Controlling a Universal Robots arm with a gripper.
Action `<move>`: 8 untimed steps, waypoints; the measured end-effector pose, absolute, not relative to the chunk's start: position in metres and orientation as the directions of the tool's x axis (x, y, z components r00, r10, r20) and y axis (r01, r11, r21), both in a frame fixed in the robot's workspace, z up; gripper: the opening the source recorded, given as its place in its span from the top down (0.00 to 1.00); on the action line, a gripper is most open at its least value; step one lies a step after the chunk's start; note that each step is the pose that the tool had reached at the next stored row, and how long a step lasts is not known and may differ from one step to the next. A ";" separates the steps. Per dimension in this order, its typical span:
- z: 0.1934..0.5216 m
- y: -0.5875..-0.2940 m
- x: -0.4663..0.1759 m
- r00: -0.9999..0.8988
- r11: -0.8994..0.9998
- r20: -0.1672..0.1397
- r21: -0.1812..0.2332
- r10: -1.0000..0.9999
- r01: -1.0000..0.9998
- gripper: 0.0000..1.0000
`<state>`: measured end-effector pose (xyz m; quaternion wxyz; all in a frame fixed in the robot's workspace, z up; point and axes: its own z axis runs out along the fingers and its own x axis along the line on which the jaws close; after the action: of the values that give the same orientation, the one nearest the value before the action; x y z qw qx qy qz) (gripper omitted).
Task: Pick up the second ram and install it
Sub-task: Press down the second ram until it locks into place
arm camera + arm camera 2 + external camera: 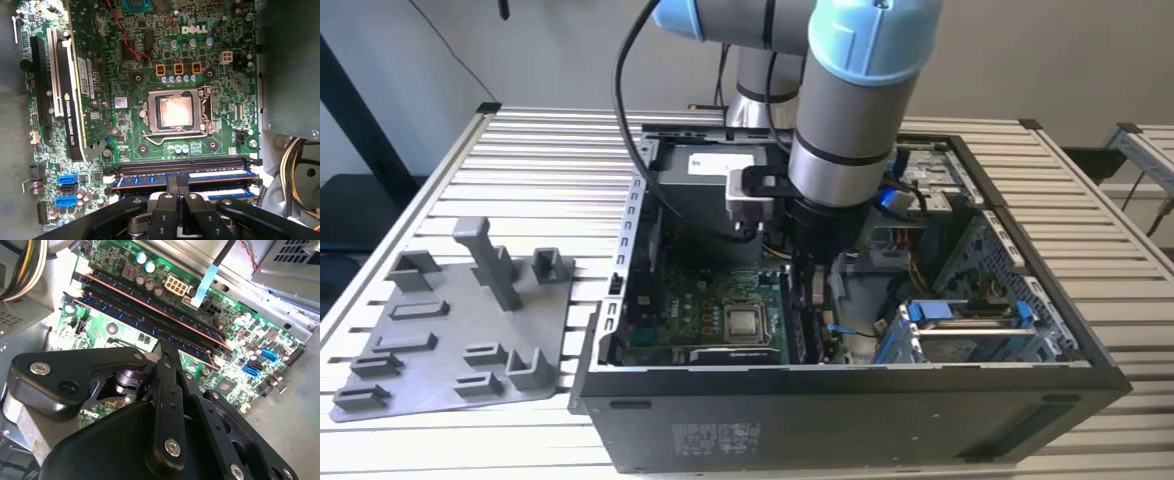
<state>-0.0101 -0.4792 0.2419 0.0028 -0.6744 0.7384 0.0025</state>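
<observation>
The arm is a thick silver-grey tube with pale blue caps at its joints and a black band low on the tube. A black cable loops down beside it. The gripper is matte black, built of angular linkage bars, with silver screws set into them.

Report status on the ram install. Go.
Gripper down inside the computer case, closed over the memory slots. Second ram on edge in a slot, fingertips on it. No obstruction seen around the slots.
</observation>
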 end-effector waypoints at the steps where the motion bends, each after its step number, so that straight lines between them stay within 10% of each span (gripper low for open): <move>1: 0.242 -0.480 -0.010 -0.090 0.090 -0.007 0.000 -0.996 -0.996 0.89; 8: 0.239 -0.480 -0.010 -0.090 0.090 -0.008 0.001 -0.996 -0.996 0.89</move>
<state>-0.0101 -0.4805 0.2391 0.0026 -0.6744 0.7383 0.0028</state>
